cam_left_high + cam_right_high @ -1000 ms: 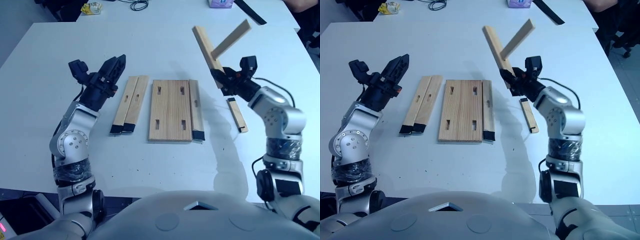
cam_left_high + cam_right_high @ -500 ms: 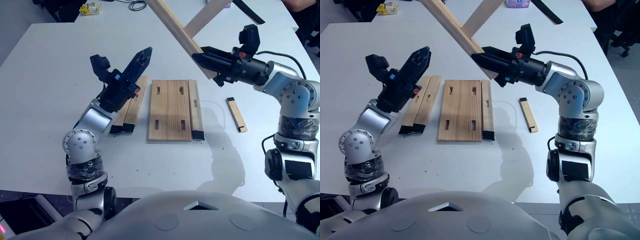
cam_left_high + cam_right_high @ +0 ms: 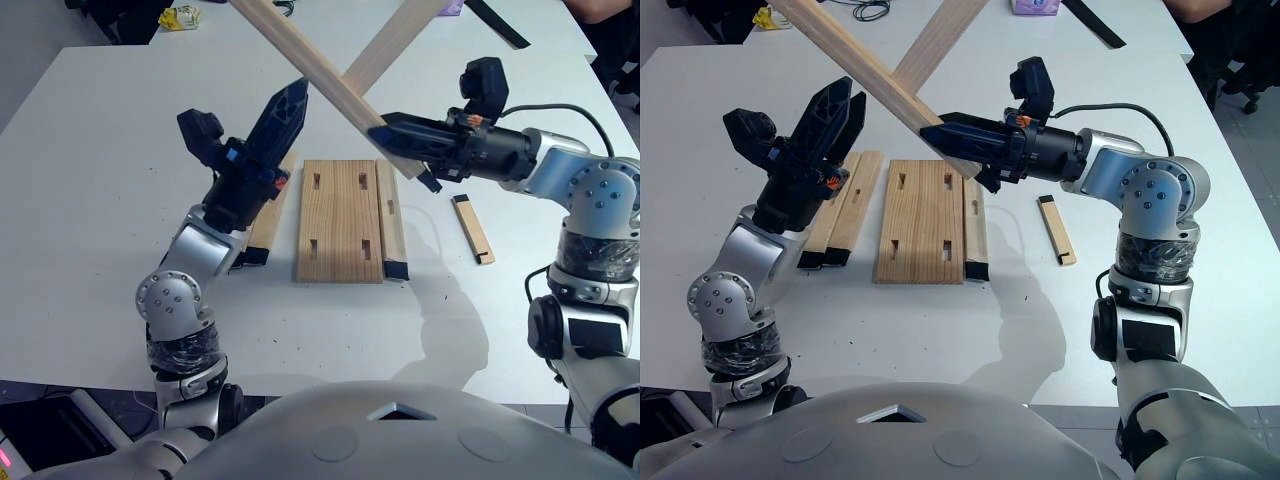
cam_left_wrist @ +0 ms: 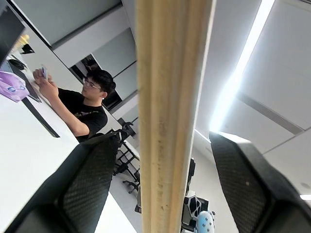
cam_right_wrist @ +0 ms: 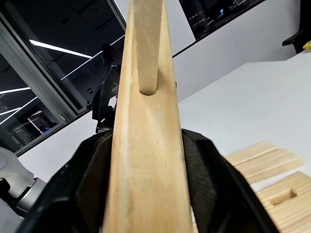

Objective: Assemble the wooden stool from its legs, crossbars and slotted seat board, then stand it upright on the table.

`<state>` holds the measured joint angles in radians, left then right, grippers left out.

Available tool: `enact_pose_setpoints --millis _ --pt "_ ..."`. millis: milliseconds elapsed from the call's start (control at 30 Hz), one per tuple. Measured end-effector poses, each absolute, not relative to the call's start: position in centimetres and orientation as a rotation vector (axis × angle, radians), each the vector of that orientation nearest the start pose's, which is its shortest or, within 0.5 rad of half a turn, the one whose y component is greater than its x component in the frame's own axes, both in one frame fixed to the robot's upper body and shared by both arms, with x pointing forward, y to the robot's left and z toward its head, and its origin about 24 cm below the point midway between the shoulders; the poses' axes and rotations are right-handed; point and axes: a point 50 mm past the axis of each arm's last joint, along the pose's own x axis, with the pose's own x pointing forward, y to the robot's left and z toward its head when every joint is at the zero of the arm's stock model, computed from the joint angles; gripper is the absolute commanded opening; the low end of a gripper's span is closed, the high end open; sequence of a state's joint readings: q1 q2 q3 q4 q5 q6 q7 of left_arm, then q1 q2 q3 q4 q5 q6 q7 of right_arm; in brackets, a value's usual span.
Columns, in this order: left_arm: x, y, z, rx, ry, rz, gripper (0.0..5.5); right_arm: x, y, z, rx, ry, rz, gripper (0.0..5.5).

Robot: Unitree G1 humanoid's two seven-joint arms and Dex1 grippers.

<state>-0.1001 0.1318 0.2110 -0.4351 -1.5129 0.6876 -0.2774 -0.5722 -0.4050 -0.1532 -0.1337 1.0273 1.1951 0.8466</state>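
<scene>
Two grippers stand raised over the white table (image 3: 90, 160) as I watch from the head camera. Farthest left, the left gripper (image 3: 852, 95) points up and away from the robot, its fingers (image 4: 87, 184) apart. In its wrist view I see the held leg (image 3: 320, 80) passing between them with a gap on either side, so I read no contact. Below it, two spare legs (image 3: 262, 200) lie flat side by side and touching, long axes running away from the robot, black-capped ends nearest. Just to their right lies the slotted seat board (image 3: 340, 225), flat with four slots facing up, its long axis likewise running away from the robot. A third leg (image 3: 392, 215) lies against its right edge, parallel to it. Above the board the held leg slants in the air, its long axis running from high at far left down to its black-capped end at lower right. A crossbar (image 3: 392, 42) is seated in its slot and points up and to the right. The right gripper (image 3: 395, 130), pointing leftward, is clamped on the leg near that lower end, fingers (image 5: 92, 184) pressed on both faces. Farthest right, a loose crossbar (image 3: 472, 228) lies flat on the table, apart from the board.
</scene>
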Motion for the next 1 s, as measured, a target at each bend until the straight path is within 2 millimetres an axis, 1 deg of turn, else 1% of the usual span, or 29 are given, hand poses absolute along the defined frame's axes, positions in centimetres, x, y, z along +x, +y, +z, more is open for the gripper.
enact_pose_setpoints --millis 200,233,333,467,600,833,967,1000 --pt "22.6 13.8 16.2 -1.111 -0.116 -0.987 3.36 26.1 -12.6 18.0 0.578 0.357 1.46 2.08" --pt "22.6 13.9 16.2 -1.097 -0.112 -0.997 3.36 25.6 -12.6 17.7 0.603 0.378 1.481 2.08" --pt "22.5 13.9 16.4 -1.075 -0.106 -1.035 3.36 25.0 -12.9 17.4 0.645 0.405 1.502 2.08" --pt "22.4 13.9 17.0 -1.058 -0.113 -1.082 3.36 24.6 -13.5 17.5 0.688 0.431 1.534 2.08" --pt "21.8 13.2 17.3 -1.074 -0.099 -1.139 3.36 24.7 -13.9 17.6 0.737 0.429 1.558 2.08" --pt "21.2 12.6 16.9 -1.096 -0.059 -1.146 3.36 24.7 -13.6 17.5 0.713 0.438 1.586 2.08" --pt "21.1 12.6 16.8 -1.089 -0.043 -1.148 3.36 24.6 -13.5 17.5 0.668 0.44 1.603 2.08" --pt "21.1 12.6 16.7 -1.087 -0.038 -1.146 3.19 24.6 -13.6 17.5 0.65 0.442 1.602 2.08"
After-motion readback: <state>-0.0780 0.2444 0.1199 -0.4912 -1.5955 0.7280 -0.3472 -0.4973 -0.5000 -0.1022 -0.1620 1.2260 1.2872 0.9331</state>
